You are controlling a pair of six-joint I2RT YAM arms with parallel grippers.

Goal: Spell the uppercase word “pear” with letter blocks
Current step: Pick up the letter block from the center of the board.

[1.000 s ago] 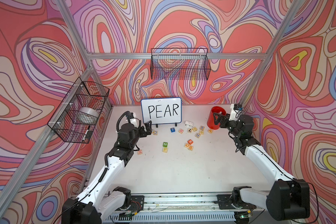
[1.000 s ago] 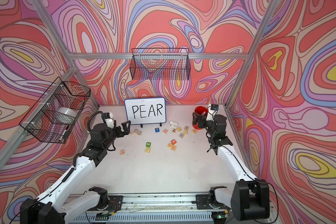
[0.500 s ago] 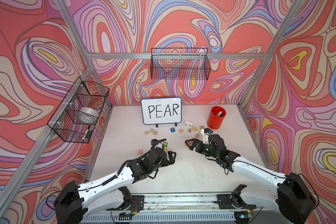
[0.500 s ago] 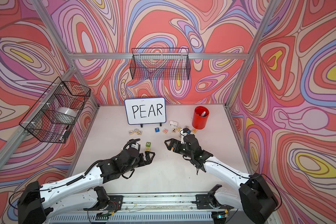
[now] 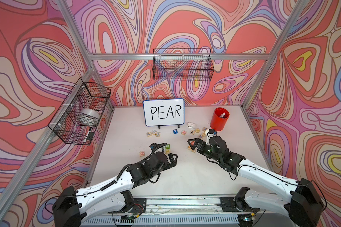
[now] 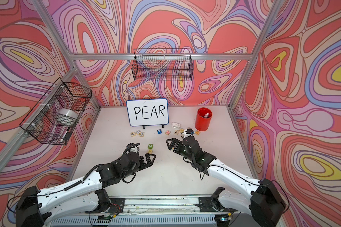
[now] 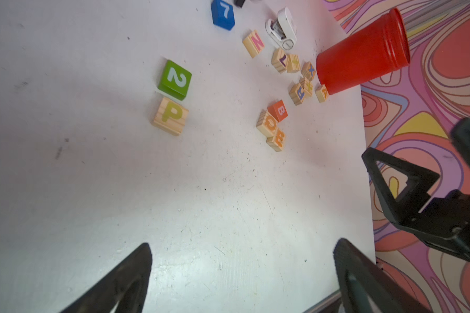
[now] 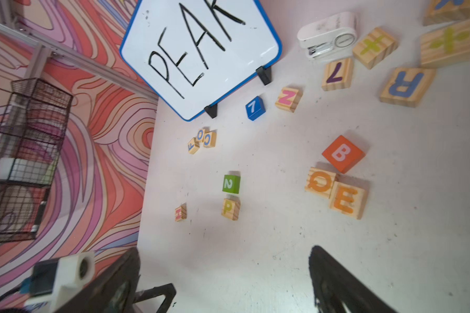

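Note:
The P block (image 7: 170, 116) lies next to a green 2 cube (image 7: 175, 79), just beyond my left gripper (image 5: 173, 157), which is open and empty. The E block (image 8: 347, 200) touches a Q block (image 8: 320, 182) beside an orange B cube (image 8: 343, 154). My right gripper (image 5: 193, 143) hovers over that cluster, open with nothing between its fingers. The R block (image 8: 406, 86) and the A block (image 7: 322, 93) lie near the red cup (image 5: 219, 119). In the wrist views, the left gripper (image 7: 243, 244) and the right gripper (image 8: 224, 252) show only bare table between the fingers.
A whiteboard (image 5: 163, 112) reading PEAR stands at the back. F, O, C blocks (image 5: 153, 133), an H block (image 5: 142, 153), a blue 7 cube (image 5: 175, 131), an N block (image 5: 183, 132) and a white stapler (image 5: 191, 125) lie around. Wire baskets hang on the left wall (image 5: 79, 112) and the back wall (image 5: 182, 64).
Both arms have swung down from the back of the table to its middle, then barely moved in the last half second. Both grippers stayed open and no block has shifted.

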